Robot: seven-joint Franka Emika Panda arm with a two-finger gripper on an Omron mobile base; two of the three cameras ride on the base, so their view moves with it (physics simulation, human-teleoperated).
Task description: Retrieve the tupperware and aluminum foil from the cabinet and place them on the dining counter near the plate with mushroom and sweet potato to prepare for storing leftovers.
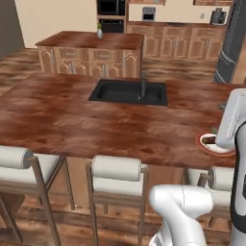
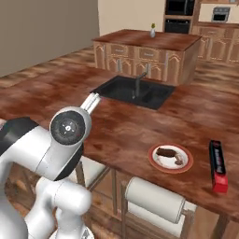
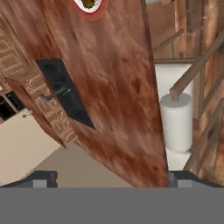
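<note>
The aluminum foil (image 2: 217,165), a slim black carton with its red end toward the near edge, lies on the dining counter (image 2: 116,135) just right of the plate (image 2: 171,157). The plate is white with a red rim and carries dark food. In the left base view the plate (image 1: 210,143) is partly hidden behind my arm. My gripper (image 3: 111,178) hangs high above the counter (image 3: 122,87), open, with nothing between its fingertips; the plate (image 3: 89,4) lies at the top edge of the hand view. The tupperware and the cabinet are out of view.
A black sink (image 1: 129,92) with a faucet (image 1: 142,85) is set into the counter's middle. White-cushioned stools (image 1: 116,174) line the near edge. A kitchen island (image 1: 91,53) with a small vase stands behind, with ovens and base cabinets on the far wall.
</note>
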